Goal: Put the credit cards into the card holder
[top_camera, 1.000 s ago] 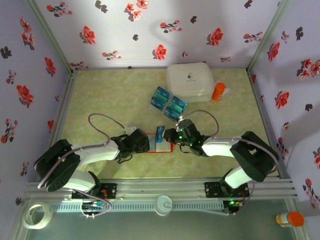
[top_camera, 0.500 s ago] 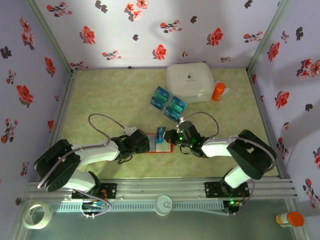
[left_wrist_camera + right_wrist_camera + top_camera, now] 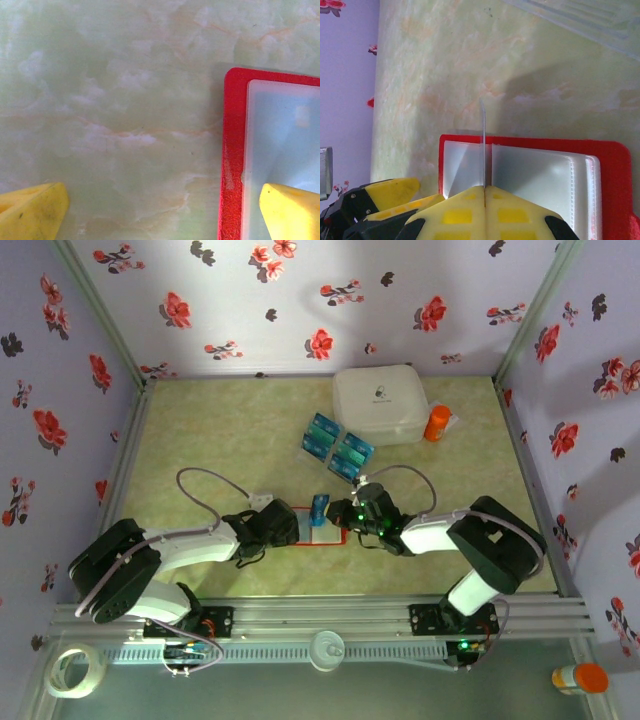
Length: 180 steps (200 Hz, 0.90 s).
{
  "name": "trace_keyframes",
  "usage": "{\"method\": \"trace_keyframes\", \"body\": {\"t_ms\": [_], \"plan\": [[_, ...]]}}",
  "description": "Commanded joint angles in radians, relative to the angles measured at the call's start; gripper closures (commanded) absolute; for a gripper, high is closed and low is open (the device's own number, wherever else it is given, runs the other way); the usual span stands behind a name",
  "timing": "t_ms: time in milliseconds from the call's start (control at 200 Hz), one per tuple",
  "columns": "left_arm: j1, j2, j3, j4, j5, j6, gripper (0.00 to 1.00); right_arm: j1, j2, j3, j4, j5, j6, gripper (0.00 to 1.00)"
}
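The card holder (image 3: 328, 533) lies open on the table, red with pale clear pockets (image 3: 530, 175). My right gripper (image 3: 336, 512) is shut on one blue credit card (image 3: 319, 507), held on edge above the holder's right pocket, by the spine; in the right wrist view the card (image 3: 482, 145) is a thin upright line rising from the gripper (image 3: 484, 189). My left gripper (image 3: 292, 526) is open at the holder's left edge (image 3: 232, 150), with one yellow finger (image 3: 292, 212) over the clear pocket and the other finger (image 3: 30, 212) over the table. Several more credit cards (image 3: 337, 447) lie flat farther back.
A big white rounded case (image 3: 383, 403) stands at the back with an orange bottle (image 3: 436, 423) to its right. Flowered walls close in the left, back and right sides. A tape roll (image 3: 75, 670) and another orange-capped bottle (image 3: 580, 677) sit outside the front rail.
My right gripper has hardly moved, still holding the card over the holder's right pocket. The left arm has not moved.
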Motion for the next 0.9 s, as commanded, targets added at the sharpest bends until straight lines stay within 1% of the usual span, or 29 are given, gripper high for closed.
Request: {"method": "trace_keyframes", "body": {"t_ms": [0, 310, 895], "plan": [[-0.005, 0.015, -0.047, -0.083, 0.017, -0.039, 0.0, 0.008, 0.018, -0.016, 0.046, -0.016, 0.018, 1.0], [-0.005, 0.017, -0.046, -0.082, 0.018, -0.038, 0.0, 0.012, 0.012, -0.053, 0.058, -0.015, 0.022, 1.0], [-0.005, 0.021, -0.047, -0.079, 0.018, -0.04, 0.0, 0.025, 0.049, -0.081, 0.075, -0.062, 0.023, 1.0]]}}
